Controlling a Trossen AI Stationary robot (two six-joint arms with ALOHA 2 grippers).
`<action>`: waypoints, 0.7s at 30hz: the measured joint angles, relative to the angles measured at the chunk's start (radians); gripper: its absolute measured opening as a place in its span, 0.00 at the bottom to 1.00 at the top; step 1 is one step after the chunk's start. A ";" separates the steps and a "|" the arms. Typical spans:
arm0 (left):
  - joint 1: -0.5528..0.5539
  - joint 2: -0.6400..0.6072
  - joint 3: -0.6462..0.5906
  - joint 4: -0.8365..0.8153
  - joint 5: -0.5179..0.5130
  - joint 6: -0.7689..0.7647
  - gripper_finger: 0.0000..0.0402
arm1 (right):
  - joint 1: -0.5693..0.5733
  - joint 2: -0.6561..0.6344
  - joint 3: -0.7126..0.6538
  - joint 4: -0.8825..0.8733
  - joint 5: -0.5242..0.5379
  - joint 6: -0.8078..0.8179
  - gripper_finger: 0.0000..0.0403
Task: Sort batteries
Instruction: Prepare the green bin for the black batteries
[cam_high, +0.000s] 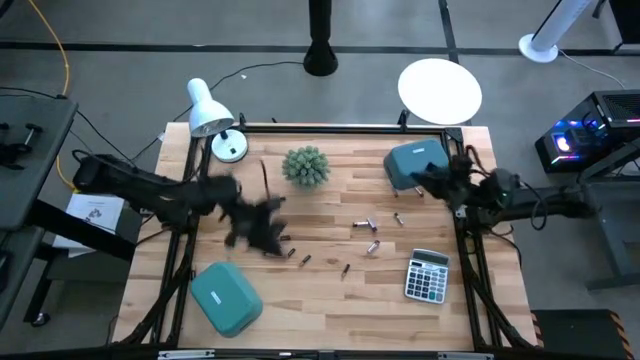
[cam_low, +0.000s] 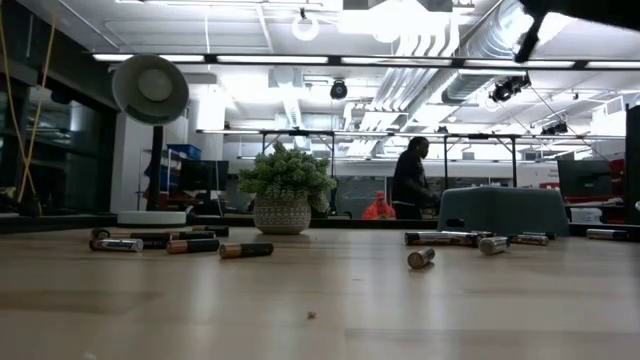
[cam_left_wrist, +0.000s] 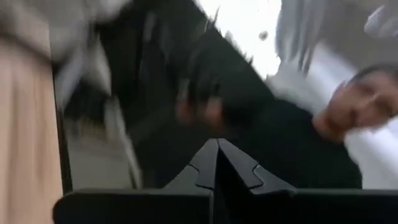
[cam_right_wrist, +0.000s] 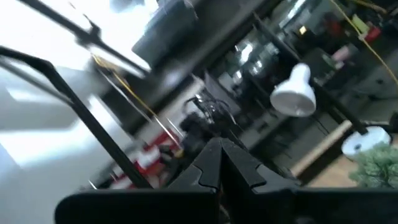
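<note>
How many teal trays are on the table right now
2. One teal tray lies near the front-left corner; the other teal tray sits at the back right, just ahead of the right gripper. None seems hidden.

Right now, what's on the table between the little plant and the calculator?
In the high view, several batteries lie scattered on the wood between the plant and the calculator.

Wooden table (cam_high: 330, 300) with scattered batteries (cam_high: 372, 245), calculator (cam_high: 427, 275)
</note>
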 joint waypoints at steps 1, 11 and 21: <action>-0.054 -0.008 -0.001 -0.101 -0.012 -0.009 0.00 | 0.005 0.061 0.035 -0.011 -0.003 -0.011 0.00; -0.509 -0.139 -0.002 -0.825 -0.312 -0.432 0.00 | -0.019 0.482 0.299 -0.223 -0.109 -0.093 0.00; -0.739 -0.052 -0.004 -1.170 -0.254 -0.922 0.00 | -0.083 0.549 0.340 -0.263 -0.222 -0.131 0.00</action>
